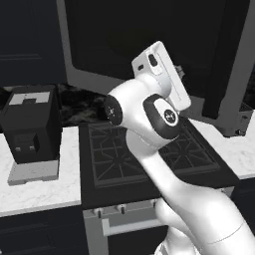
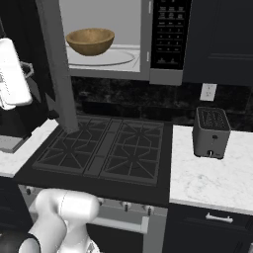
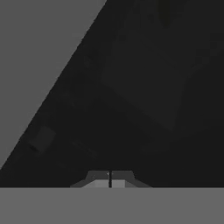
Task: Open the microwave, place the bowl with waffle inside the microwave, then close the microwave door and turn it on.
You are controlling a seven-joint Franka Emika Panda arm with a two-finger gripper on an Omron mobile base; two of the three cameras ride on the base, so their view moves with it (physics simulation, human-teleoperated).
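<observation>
The microwave (image 2: 163, 76) hangs above the stove with its cavity showing. Its door (image 2: 56, 64) is swung out to the left, so the right base view sees it edge-on. In the left base view the door's dark glass (image 1: 109, 40) is broad. The tan bowl (image 2: 90, 41) sits on the turntable inside the cavity. The waffle is hidden below the bowl's rim. My gripper (image 3: 110, 179) is shut with nothing between its tips and points at the door's dark outer face, close to it. My white hand (image 1: 159, 67) is on the door's outer side, left of the door edge (image 2: 12, 74).
A black stove (image 2: 104, 148) lies under the microwave. A small toaster (image 2: 211, 132) stands on the white counter to the right. A black coffee machine (image 1: 32, 124) stands on the left counter. The button panel (image 2: 170, 34) runs down the microwave's right side.
</observation>
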